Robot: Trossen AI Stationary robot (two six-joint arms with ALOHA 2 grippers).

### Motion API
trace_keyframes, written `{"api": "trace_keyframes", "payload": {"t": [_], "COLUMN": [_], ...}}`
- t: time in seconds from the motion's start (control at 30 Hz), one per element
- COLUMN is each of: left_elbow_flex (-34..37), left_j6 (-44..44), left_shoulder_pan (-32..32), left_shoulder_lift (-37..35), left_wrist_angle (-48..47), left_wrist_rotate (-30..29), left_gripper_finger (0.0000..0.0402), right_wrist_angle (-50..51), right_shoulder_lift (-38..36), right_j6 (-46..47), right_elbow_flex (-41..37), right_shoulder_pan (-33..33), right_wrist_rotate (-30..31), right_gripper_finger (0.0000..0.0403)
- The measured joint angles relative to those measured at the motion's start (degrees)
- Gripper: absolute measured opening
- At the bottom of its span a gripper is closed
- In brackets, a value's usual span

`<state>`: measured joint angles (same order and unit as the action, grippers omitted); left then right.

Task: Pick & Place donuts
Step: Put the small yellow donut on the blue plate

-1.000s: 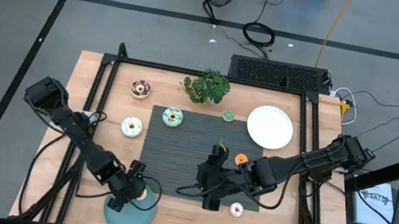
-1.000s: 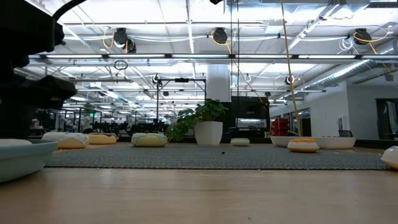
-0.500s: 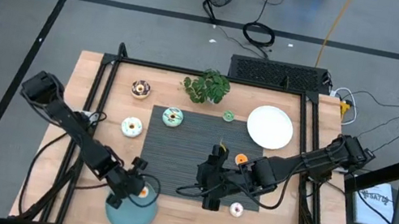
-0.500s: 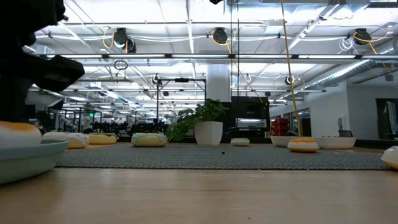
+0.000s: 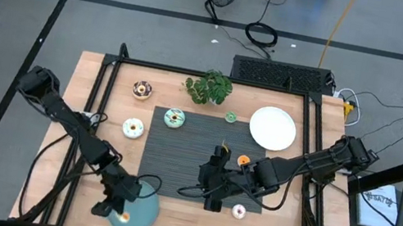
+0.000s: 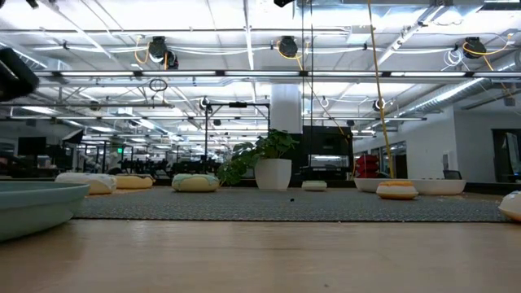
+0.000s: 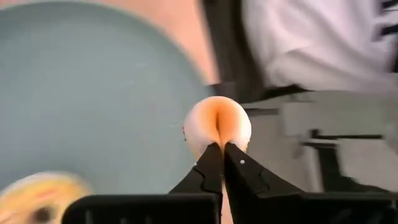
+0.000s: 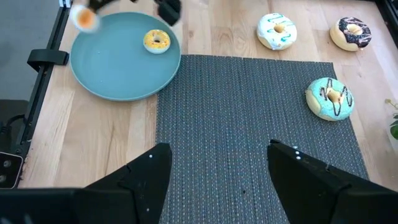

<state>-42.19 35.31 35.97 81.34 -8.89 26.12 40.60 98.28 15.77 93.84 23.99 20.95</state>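
Overhead, the left arm reaches from the counter's (image 5: 83,217) left edge across to the teal plate (image 5: 140,217) at the near side. Its left tool (image 5: 116,208) hovers at the plate's left rim, fingers (image 7: 210,167) clenched together, with a blurred orange donut (image 7: 217,126) just beyond the tips; it is gripped. A yellow donut (image 8: 156,41) lies on the plate. The right arm stretches in from the right, its right tool (image 5: 210,200) well above the dark mat (image 5: 177,159), fingers spread and grasping nothing. Other donuts: orange (image 5: 243,161) on the mat's right edge, white (image 5: 238,212) near it, teal (image 5: 175,118), white-teal (image 5: 132,127), brown (image 5: 142,89). No writing is legible.
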Motion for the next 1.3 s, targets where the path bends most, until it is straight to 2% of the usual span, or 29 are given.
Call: {"api": "trace_keyframes", "payload": {"t": [0.23, 0.37, 0.5, 0.73, 0.97, 1.1, 1.3], "left_elbow_flex": [-0.07, 0.00, 0.00, -0.03, -0.02, -0.02, -0.15], "left_j6": [12.74, 18.27, 20.44, 21.31, 20.62, 19.98, 6.10], "left_shoulder_pan": [-0.88, -3.05, -5.89, -8.77, -10.00, -9.51, -6.81], "left_shoulder_lift": [4.38, 8.28, 11.68, 16.84, 17.22, 16.92, 16.75], "left_wrist_angle": [10.50, 10.32, 10.30, 10.25, 9.93, 9.96, 2.88], "left_wrist_rotate": [15.08, 20.39, 21.18, 24.44, 25.34, 26.73, 22.88], "left_gripper_finger": [0.0007, 0.0005, 0.0027, 0.0107, 0.0194, 0.0225, 0.0224], "right_wrist_angle": [-0.04, -0.29, -0.59, -0.57, -0.55, -0.56, -0.52], "right_shoulder_lift": [0.00, 0.00, 0.00, 0.00, 0.00, 0.00, 0.00], "right_j6": [0.04, 0.04, 0.04, 0.04, -0.10, 0.00, -0.03], "right_elbow_flex": [-0.02, -0.02, -0.02, -0.02, -0.02, -0.02, -0.02], "right_shoulder_pan": [-0.01, -0.04, -0.04, -0.04, -0.04, -0.04, -0.04], "right_wrist_rotate": [0.04, 0.09, 0.11, 0.09, 0.13, 0.13, 0.09], "right_gripper_finger": [0.0247, 0.0247, 0.0247, 0.0247, 0.0247, 0.0247, 0.0247]}}
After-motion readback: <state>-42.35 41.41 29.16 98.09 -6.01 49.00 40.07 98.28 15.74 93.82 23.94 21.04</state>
